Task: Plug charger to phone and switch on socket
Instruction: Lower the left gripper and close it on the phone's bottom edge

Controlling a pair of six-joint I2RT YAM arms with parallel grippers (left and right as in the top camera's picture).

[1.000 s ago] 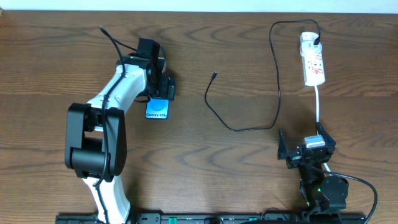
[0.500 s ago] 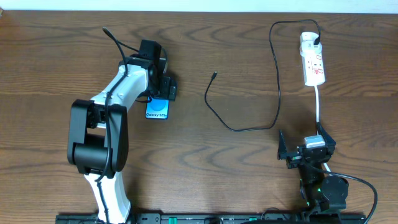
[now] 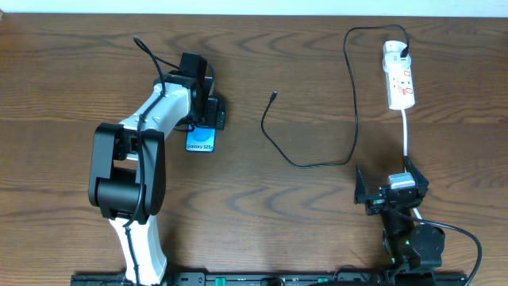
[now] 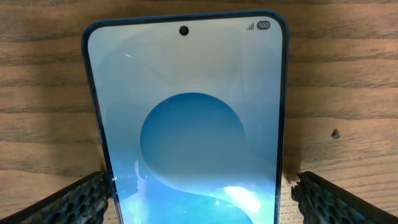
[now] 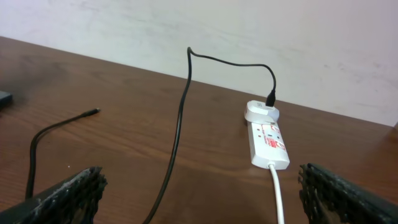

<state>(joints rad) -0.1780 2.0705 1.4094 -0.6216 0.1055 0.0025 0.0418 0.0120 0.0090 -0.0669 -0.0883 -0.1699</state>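
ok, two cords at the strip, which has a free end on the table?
The thin black charger cable: its plug tip lies loose mid-table. The white cord runs from the socket toward the right arm.

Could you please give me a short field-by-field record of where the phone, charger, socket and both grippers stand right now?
phone: flat on the table, screen lit
charger: one end plugged in at the socket, small plug end loose on the table, apart from the phone
socket: far right of the table; switch position unreadable
left gripper: open, fingers either side of the phone
right gripper: open, holding nothing
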